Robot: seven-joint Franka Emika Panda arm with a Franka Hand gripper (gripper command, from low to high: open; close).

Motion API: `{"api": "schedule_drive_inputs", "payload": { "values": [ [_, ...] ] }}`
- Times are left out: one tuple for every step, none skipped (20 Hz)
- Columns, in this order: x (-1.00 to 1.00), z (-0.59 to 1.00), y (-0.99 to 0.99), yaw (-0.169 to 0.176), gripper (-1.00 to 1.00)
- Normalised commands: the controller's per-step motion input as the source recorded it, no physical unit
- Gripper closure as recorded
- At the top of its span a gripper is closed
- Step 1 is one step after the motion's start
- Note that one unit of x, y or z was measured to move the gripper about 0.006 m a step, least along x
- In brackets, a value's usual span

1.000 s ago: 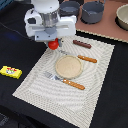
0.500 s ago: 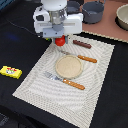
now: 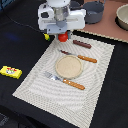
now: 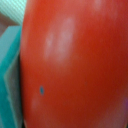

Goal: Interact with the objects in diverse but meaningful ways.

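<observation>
Red tomato (image 3: 62,36) is seen just under the white arm head, at the 11 o'clock corner of the striped placemat (image 3: 95,75). In the wrist view the tomato (image 4: 75,65) fills almost the whole frame, pressed against a teal pad at one side; it is judged to be clamped between the fingers (image 3: 61,35), and the fingers themselves show on both sides of it in the exterior view. Whether the tomato is lifted clear of the desk (image 3: 20,45) or resting on it cannot be told.

A yellow banana (image 3: 46,36) shows just beside the tomato at its 9 o'clock. The brown sausage stick (image 3: 82,44) lies at 3 o'clock of the tomato, near but apart. The flat yellow packet (image 3: 10,72) is well apart at 8 o'clock. The round tan plate (image 3: 68,67) sits mid-mat, between fork and knife.

Risks noted: a smooth, round tomato could roll or slip out if the grip is off-centre; the banana could be knocked on any sideways move toward 9 o'clock.
</observation>
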Motion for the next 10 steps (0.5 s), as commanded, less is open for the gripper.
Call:
{"api": "schedule_drive_inputs", "payload": {
  "values": [
    [0.00,-0.14,0.31,0.066,1.00],
    [0.00,-0.17,0.27,0.062,1.00],
    [0.00,-0.17,0.23,0.056,1.00],
    [0.00,-0.17,0.20,0.052,1.00],
    [0.00,-0.15,0.19,0.048,1.00],
    [0.00,-0.11,0.18,0.044,1.00],
    [0.00,-0.03,0.15,0.035,1.00],
    [-0.03,0.06,0.20,0.025,1.00],
    [0.00,0.14,0.34,0.041,1.00],
    [0.03,0.24,0.33,0.039,1.00]
  ]
}}
